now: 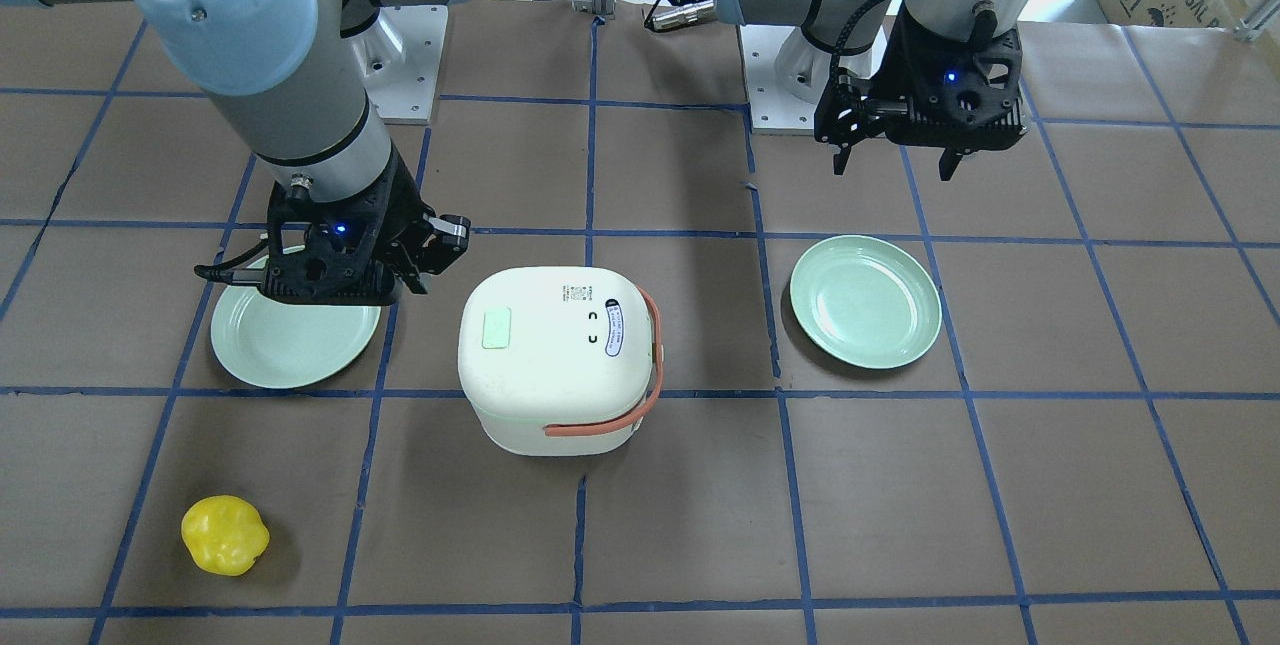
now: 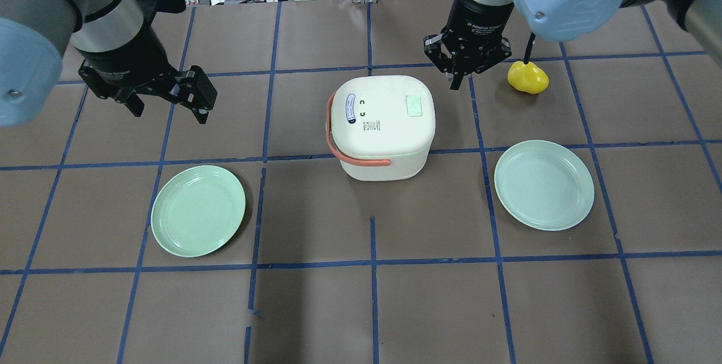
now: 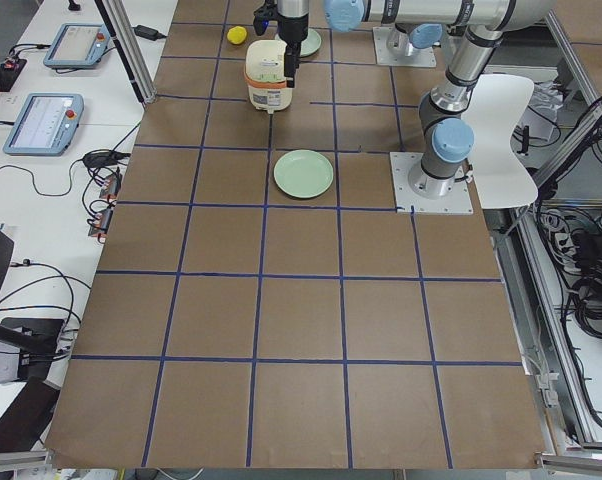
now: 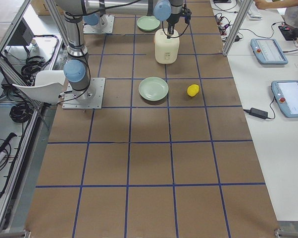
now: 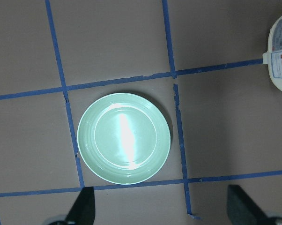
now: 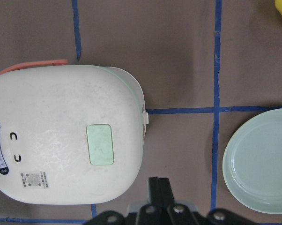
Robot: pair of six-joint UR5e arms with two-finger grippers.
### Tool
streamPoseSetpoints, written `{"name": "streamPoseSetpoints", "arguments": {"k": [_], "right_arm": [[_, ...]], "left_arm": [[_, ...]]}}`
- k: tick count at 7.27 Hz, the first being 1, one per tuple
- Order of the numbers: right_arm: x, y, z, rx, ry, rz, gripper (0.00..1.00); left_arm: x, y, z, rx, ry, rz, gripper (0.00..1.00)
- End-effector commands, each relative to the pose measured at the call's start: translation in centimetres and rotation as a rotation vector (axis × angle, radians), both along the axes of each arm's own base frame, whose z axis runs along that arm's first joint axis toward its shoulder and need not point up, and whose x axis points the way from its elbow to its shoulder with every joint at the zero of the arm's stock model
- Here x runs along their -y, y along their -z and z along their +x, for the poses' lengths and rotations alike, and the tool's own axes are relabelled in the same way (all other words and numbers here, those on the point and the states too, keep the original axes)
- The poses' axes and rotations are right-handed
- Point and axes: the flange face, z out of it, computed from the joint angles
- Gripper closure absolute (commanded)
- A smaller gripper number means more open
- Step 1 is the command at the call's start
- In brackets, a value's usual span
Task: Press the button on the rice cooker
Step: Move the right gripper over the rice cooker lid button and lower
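Note:
The white rice cooker (image 2: 383, 127) with an orange handle stands mid-table, lid closed. Its pale green button (image 2: 414, 106) is on the lid top and also shows in the right wrist view (image 6: 100, 144) and the front view (image 1: 496, 328). My right gripper (image 2: 454, 79) is shut and empty. It hovers just off the cooker's far right corner, to the side of the button; its closed fingertips (image 6: 158, 185) show at the bottom of the right wrist view. My left gripper (image 2: 168, 105) is open and empty, well left of the cooker and above a green plate (image 5: 123, 138).
One green plate (image 2: 197, 210) lies left of the cooker and another green plate (image 2: 544, 185) lies right of it. A yellow pepper-like object (image 2: 527, 77) sits at the far right, close to my right gripper. Blue tape lines grid the brown table.

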Motion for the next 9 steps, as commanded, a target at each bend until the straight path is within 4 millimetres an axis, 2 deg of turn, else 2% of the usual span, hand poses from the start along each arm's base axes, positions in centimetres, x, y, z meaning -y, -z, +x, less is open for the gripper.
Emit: {"name": "streamPoseSetpoints", "arguments": {"k": [1, 3, 9], "right_arm": [[0.2, 0.5, 2.1, -0.022, -0.006, 0.002, 0.94], [0.3, 2.0, 4.4, -0.023, -0.032, 0.014, 0.94], [1.4, 4.5, 4.9, -0.020, -0.035, 0.043, 0.94]], "left_arm": [[0.0, 0.0, 0.0, 0.000, 0.000, 0.000, 0.00], [0.0, 0.0, 0.0, 0.000, 0.000, 0.000, 0.00], [0.0, 0.0, 0.0, 0.000, 0.000, 0.000, 0.00]]}}
